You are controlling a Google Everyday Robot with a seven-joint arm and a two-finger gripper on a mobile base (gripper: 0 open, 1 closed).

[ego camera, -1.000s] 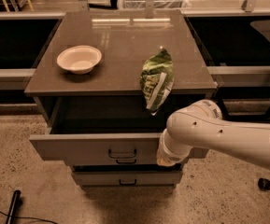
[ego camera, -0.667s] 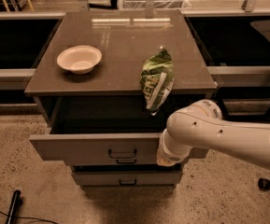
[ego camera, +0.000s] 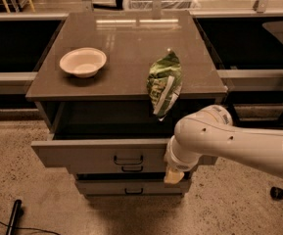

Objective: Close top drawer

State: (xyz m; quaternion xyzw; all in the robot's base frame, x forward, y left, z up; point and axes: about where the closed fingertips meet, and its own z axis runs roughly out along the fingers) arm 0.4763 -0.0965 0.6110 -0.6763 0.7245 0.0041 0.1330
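Note:
The top drawer of the grey-brown cabinet stands pulled out, its inside dark and in shadow. Its small black handle sits at the middle of its front. My white arm reaches in from the right. Its wrist covers the right end of the drawer front. My gripper points down at the drawer's front right corner, mostly hidden behind the wrist.
On the cabinet top are a white bowl at the left and a green chip bag overhanging the front edge above the open drawer. Lower drawers sit below. A black object lies on the floor at left.

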